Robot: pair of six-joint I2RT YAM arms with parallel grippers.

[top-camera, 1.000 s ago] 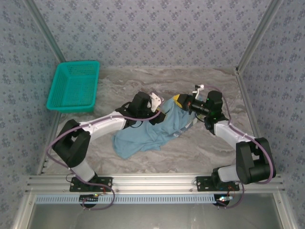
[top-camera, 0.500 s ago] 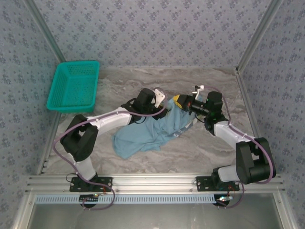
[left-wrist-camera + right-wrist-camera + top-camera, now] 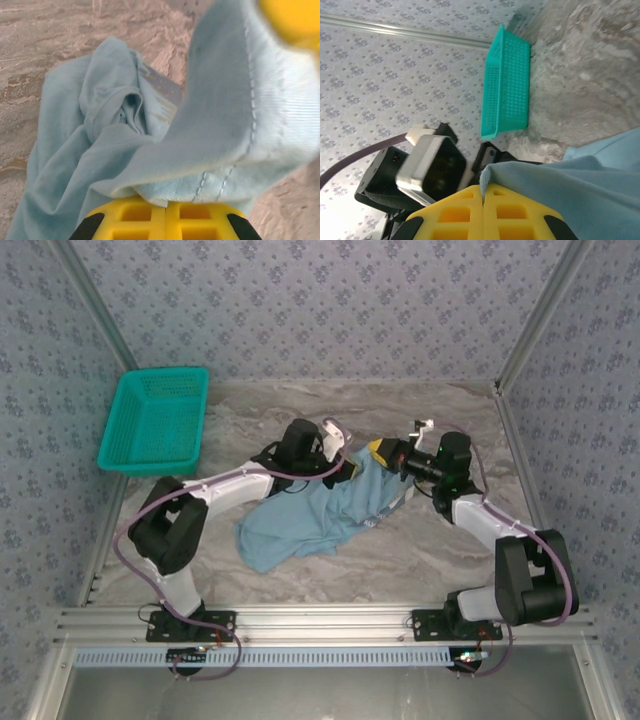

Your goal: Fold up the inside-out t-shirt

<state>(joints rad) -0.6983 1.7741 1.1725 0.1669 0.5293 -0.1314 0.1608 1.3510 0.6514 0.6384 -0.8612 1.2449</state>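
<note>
Marble table [image 3: 430,550], and in the middle of it the blue t-shirt [image 3: 305,525] lies bunched, its far edge lifted off the surface. The teal basket [image 3: 155,425] sits far left, well apart. Left gripper [image 3: 347,466] and right gripper [image 3: 381,450] sit just beside each other, both clamped tight on that raised edge.

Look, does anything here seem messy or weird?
The t-shirt is bunched in a wrinkly heap instead of lying flat, with one end lifted off the table, pinched by the left pincer and right pincer. The teal basket sits upright; nothing spilled.
</note>
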